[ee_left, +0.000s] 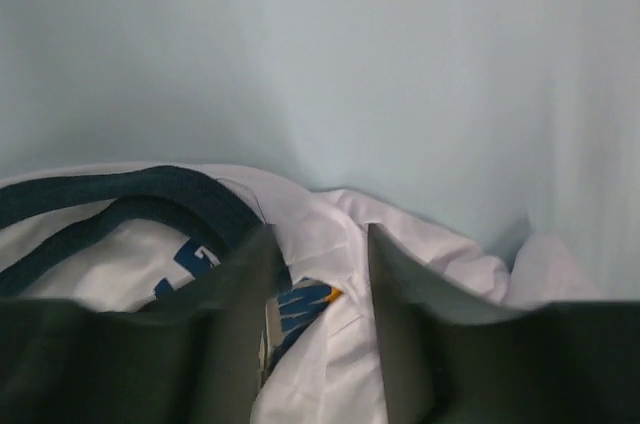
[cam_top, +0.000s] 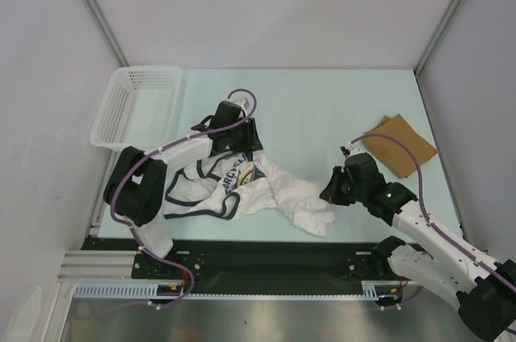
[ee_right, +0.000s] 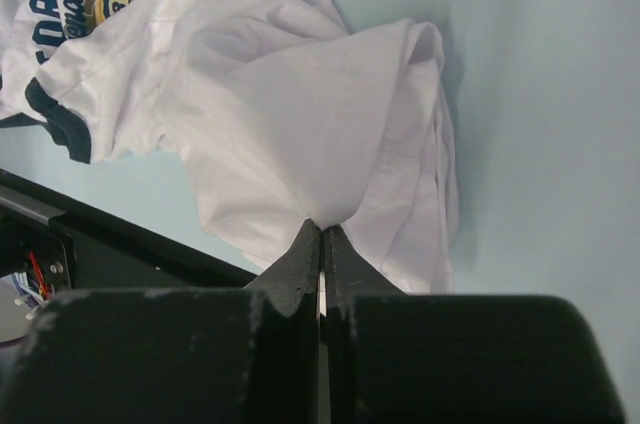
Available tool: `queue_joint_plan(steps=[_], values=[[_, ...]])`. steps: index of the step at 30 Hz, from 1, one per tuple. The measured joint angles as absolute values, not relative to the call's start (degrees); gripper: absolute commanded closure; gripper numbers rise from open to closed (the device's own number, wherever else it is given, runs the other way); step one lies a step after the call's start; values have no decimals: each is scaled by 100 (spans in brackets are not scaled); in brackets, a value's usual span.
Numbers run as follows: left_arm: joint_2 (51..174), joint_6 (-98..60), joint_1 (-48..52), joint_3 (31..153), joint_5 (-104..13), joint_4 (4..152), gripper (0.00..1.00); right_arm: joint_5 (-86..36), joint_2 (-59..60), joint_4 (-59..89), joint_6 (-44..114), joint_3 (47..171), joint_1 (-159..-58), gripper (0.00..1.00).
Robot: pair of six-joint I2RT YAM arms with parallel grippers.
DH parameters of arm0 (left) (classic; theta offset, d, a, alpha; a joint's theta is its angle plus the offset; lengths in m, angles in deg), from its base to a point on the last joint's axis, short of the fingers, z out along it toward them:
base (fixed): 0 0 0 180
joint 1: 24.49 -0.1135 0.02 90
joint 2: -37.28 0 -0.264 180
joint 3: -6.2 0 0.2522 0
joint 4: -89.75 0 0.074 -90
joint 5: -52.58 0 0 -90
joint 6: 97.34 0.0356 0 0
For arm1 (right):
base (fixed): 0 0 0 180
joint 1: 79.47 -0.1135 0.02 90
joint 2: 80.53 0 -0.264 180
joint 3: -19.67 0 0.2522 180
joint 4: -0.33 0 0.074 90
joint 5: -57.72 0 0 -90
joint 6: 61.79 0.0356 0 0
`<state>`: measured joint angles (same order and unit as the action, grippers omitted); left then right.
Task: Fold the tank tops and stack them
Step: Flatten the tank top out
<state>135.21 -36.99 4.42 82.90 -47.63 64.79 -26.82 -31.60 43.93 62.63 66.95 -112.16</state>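
Pale-blue table (cam_top: 322, 108): R gripper (ee_right: 322, 234) pinched shut on edge of crumpled white tank top (cam_top: 266, 189); L gripper (ee_left: 318, 244) jaws apart over its print; tan top (cam_top: 399, 144) flat, far right.

Arms (cam_top: 181, 148): two, were white with black joints. Cables (cam_top: 242, 91): purple, ran along each arm. Fingers (ee_right: 300, 259): were black, tapered.

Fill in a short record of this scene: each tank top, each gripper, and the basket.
white tank top: crumpled, near edge of table
tan tank top: lying flat, far right, apart from the white one
left gripper: fingers apart over the white top's print
right gripper: shut, pinching the white top's plain end
basket: far left
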Motion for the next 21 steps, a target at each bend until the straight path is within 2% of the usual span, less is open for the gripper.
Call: queue_joint_plan(steps=[1,2,3,10,15,16,17,18,21], values=[[13595,-3693,442,8338,-4766,6486,71,-2684,-3162,4428,6249,6695,-11194,100],[13659,-3701,442,8364,-4768,6497,81,-2684,-3169,4455,6243,6695,-11161,100],[13716,-3693,442,8373,-4777,6505,99,-2684,-3180,4474,6230,6695,-11124,100],[13718,-3677,403,8373,-4805,6429,100,-2687,-3226,4625,6125,6765,-10645,100],[13073,-3660,70,8333,-4838,6186,99,-2617,-3226,4640,5932,7022,-9928,100],[12859,-3651,-63,8305,-4829,6169,95,-2577,-3224,4636,5902,7057,-9738,100],[12638,-3625,-185,8274,-4814,6164,84,-2534,-3217,4627,5869,7079,-9570,100],[12437,-3592,-295,8252,-4801,6162,59,-2499,-3197,4612,5841,7088,-9400,100],[12133,-3524,-430,8252,-4836,6202,39,-2418,-3088,4588,5790,7088,-9059,100]])
